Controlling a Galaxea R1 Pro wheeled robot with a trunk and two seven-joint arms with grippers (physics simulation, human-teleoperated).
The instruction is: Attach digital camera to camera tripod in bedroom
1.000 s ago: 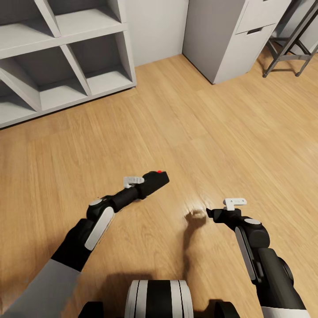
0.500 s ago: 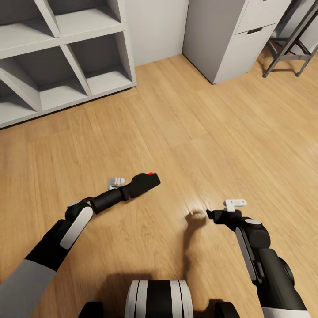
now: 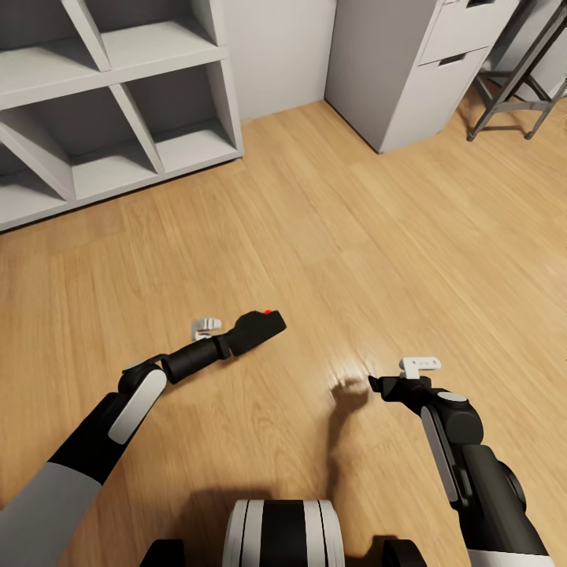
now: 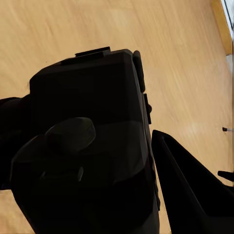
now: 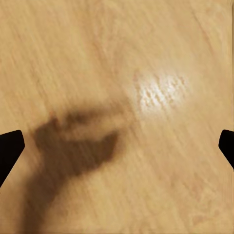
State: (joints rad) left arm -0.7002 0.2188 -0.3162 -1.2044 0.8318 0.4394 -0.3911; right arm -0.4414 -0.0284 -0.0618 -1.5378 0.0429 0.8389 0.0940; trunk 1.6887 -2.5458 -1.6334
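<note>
The light wood floor [image 3: 331, 236] takes up most of the head view. White cubby shelves [image 3: 118, 102] stand at ten o'clock, a grey drawer cabinet [image 3: 394, 71] at one o'clock, and dark metal legs [image 3: 512, 87], perhaps a stand, show at two o'clock; whether they belong to the camera tripod cannot be told.

The left gripper [image 3: 250, 334], reaching toward eleven o'clock from the robot's base, is clamped on the digital camera [image 3: 260, 327], whose red button faces up. In the left wrist view the camera's black body [image 4: 92, 146] sits hard against one dark finger [image 4: 190, 190].

The right gripper [image 3: 378, 386], at four o'clock, hangs over bare floor with its fingertips [image 5: 9, 151] spread wide and nothing between them.

The step in hand looks like carrying: the camera is held, the mount is not yet reached. The next move likely calls for turning the base until the tripod head comes into sight, keeping the grip firm and the camera level.
</note>
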